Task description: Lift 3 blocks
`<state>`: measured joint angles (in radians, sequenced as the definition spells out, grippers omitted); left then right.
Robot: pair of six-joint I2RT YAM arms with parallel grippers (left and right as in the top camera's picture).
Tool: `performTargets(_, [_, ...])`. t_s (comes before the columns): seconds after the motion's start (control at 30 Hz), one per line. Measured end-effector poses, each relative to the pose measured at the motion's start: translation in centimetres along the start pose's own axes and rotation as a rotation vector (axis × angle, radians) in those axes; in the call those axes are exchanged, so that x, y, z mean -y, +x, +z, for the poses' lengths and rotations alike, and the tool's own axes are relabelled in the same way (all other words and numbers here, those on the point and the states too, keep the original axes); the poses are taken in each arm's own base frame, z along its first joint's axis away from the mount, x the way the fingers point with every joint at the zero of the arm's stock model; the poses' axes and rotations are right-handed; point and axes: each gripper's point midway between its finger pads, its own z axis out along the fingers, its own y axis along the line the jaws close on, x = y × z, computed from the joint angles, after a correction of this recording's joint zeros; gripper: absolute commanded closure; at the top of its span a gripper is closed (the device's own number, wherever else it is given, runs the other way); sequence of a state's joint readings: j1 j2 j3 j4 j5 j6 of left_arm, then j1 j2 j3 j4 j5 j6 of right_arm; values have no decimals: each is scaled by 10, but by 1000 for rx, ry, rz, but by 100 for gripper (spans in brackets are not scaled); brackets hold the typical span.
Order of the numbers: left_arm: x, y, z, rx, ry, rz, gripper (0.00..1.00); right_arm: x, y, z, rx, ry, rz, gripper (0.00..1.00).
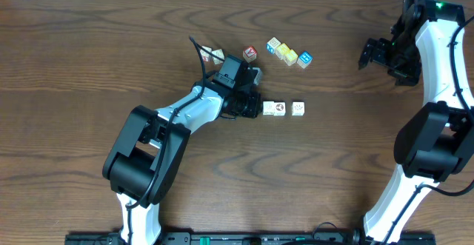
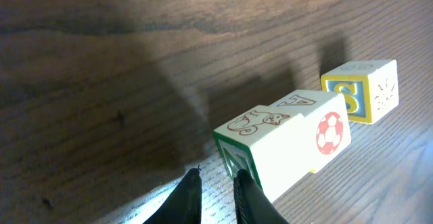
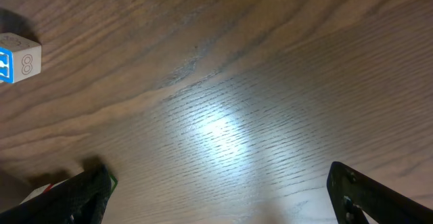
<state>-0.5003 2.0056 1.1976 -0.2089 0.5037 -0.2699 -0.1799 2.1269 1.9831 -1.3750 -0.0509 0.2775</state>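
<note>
Three cream-white blocks lie in a row on the table: two touching (image 1: 269,109) (image 1: 280,109) and one apart (image 1: 298,108). In the left wrist view the touching pair (image 2: 281,143) shows a red ball mark, and the lone block (image 2: 362,88) sits beyond it. My left gripper (image 1: 257,108) (image 2: 216,197) is low at the left end of the row, its jaws drawn to a thin slit with only table between them. One fingertip (image 2: 245,187) is against the nearest block's green-edged face. My right gripper (image 1: 368,55) (image 3: 226,197) hangs wide open far right, over bare wood.
Coloured cubes lie behind the row: a red one (image 1: 250,53), a white-red one (image 1: 218,55), and a line of cream (image 1: 275,46), yellow (image 1: 289,55) and blue (image 1: 304,58). The blue-marked cube (image 3: 17,58) shows at the right wrist view's left edge.
</note>
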Motion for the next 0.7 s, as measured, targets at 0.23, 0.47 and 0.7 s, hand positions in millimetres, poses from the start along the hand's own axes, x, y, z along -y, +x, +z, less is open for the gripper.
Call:
performTargets(0.23, [5, 5, 0, -22, 31, 0, 81, 0, 0, 0, 0, 0, 0, 1])
performTargets(0.47, [12, 5, 0, -28, 70, 4, 81, 0, 0, 0, 0, 0, 0, 1])
performTargets(0.7, [14, 4, 0, -23, 76, 10, 81, 0, 0, 0, 0, 0, 0, 1])
